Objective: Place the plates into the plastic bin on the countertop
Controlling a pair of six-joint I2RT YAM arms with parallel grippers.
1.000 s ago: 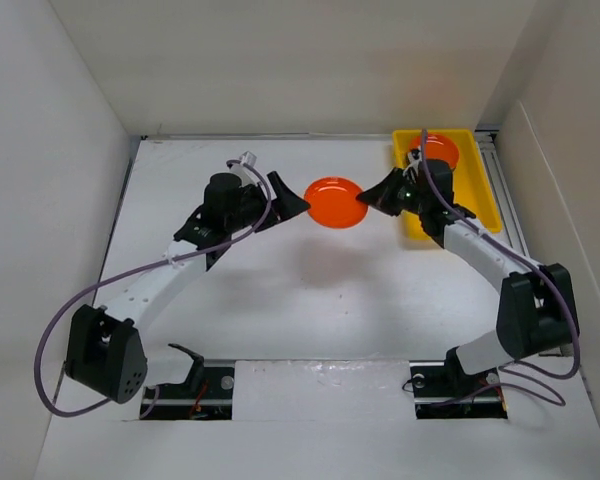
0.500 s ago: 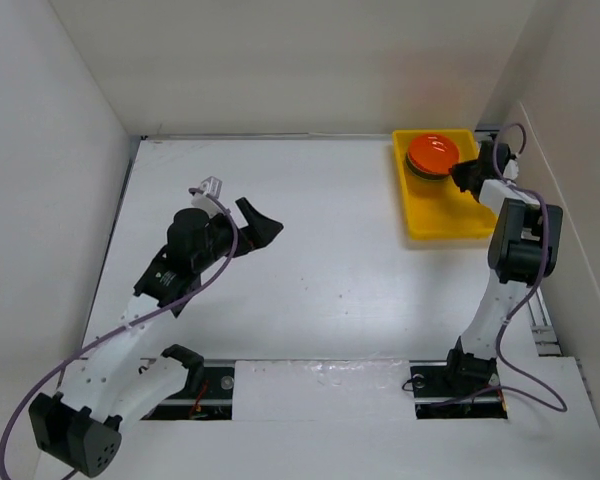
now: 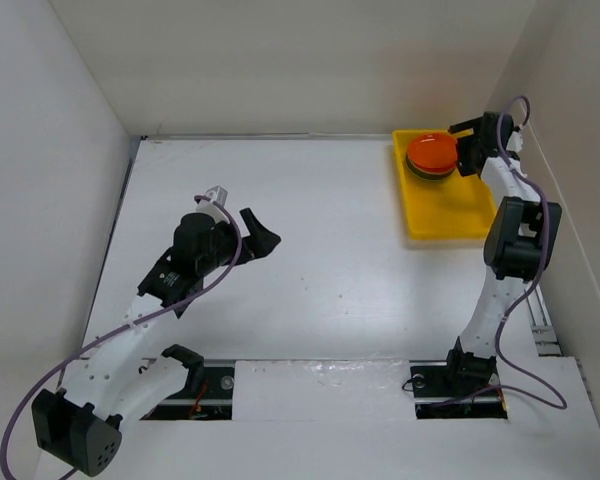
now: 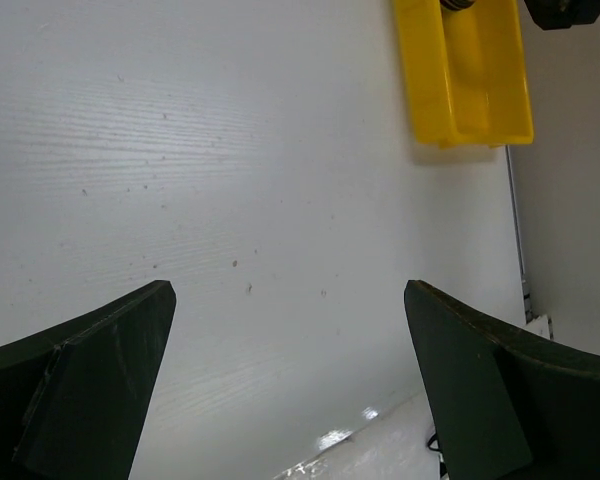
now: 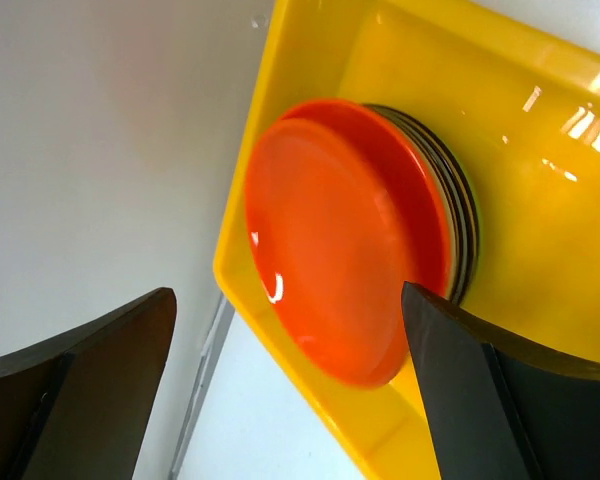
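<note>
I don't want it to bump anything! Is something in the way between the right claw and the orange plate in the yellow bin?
No, nothing visible. The open right gripper faces the orange plate directly, and that plate already lies on top of the stack inside the yellow bin.

White countertop (image 3: 320, 260) under yellow plastic bin (image 3: 460, 215)

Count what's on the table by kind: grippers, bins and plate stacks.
Grippers: 2, left gripper and right gripper, both open
Yellow bin: 1
Plate stack: 1, in the bin, orange plate on top; plates beneath uncountable
Total: 4
</note>
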